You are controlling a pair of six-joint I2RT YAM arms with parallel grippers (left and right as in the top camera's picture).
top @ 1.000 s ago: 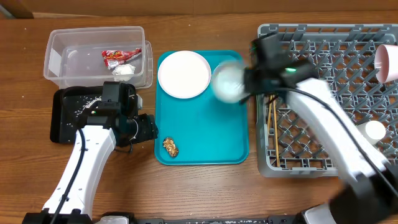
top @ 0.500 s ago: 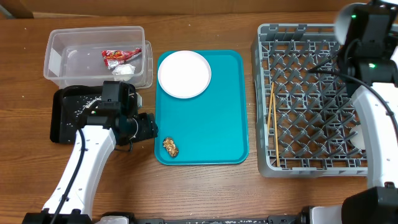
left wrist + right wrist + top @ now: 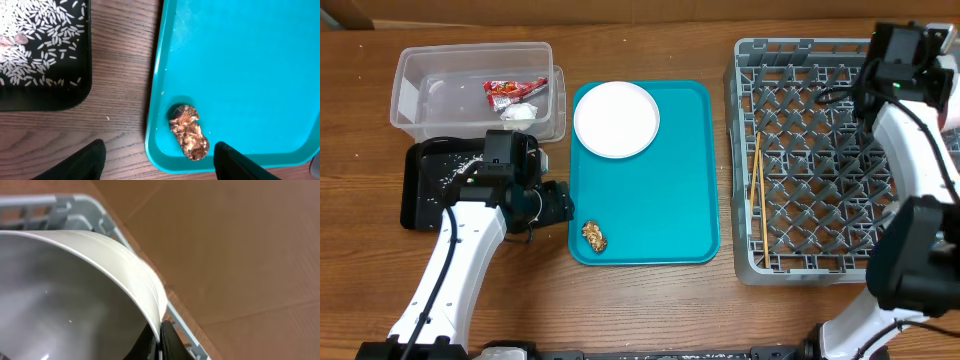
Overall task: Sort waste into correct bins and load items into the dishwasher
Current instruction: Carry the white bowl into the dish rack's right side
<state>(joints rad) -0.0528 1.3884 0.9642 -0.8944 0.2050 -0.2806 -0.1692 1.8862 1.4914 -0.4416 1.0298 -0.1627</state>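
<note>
My left gripper (image 3: 159, 150) is open, its fingers straddling the near left corner of the teal tray (image 3: 240, 60), just short of the brown food lump (image 3: 189, 131) (image 3: 594, 236). Loose rice (image 3: 40, 35) lies in the black tray (image 3: 425, 200). The red wrapper (image 3: 513, 91) and the white tissue (image 3: 519, 113) lie in the clear tub (image 3: 420, 100). My right gripper (image 3: 160, 335) is shut on the rim of a white bowl (image 3: 75, 290) over the far right corner of the grey dish rack (image 3: 820, 150). Chopsticks (image 3: 756, 185) lie in the rack. A white plate (image 3: 616, 119) sits on the teal tray.
A pale pink cup (image 3: 952, 100) shows at the right edge of the rack, partly behind my right arm. The wooden table runs round the tubs, tray and rack. A brown wall stands beyond the rack's far edge (image 3: 75, 205).
My right arm carried the white bowl from the teal tray's right edge across the rack to its far right corner. The left arm has not moved.
</note>
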